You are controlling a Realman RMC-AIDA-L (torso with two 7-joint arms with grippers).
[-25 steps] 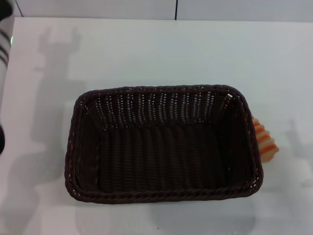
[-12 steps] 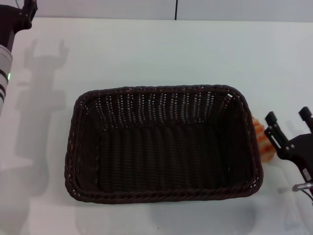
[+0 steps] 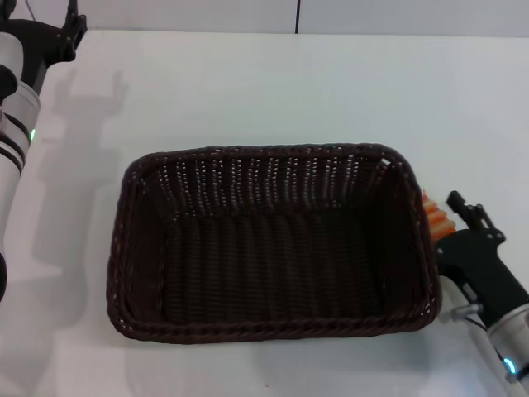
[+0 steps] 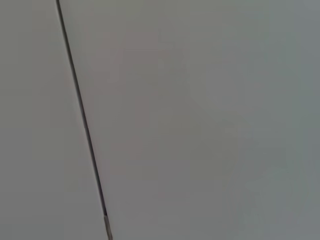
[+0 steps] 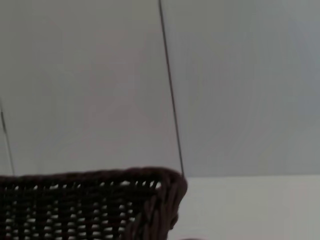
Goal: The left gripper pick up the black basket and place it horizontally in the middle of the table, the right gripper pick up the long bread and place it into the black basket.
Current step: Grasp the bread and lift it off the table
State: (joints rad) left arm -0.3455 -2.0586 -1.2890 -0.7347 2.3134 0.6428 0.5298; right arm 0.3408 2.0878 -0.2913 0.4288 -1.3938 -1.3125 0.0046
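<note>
The black basket (image 3: 273, 248) lies lengthwise across the middle of the white table (image 3: 273, 91), open side up and empty. Its rim corner also shows in the right wrist view (image 5: 155, 197). The long bread (image 3: 433, 217) lies on the table against the basket's right end. Only a few orange-striped ridges show, and the rest is hidden by the basket and the right gripper. My right gripper (image 3: 459, 217) is low at the bread, right beside the basket's right wall. My left gripper (image 3: 41, 18) is open and empty, raised at the table's far left corner.
A grey wall with a vertical seam (image 3: 297, 15) runs behind the table's far edge. The left wrist view shows only this wall (image 4: 200, 120). Bare tabletop lies behind and left of the basket.
My right gripper has moved in from the right and down onto the bread beside the basket. My left arm has shifted a little farther into view at the far left. The basket has not moved.
</note>
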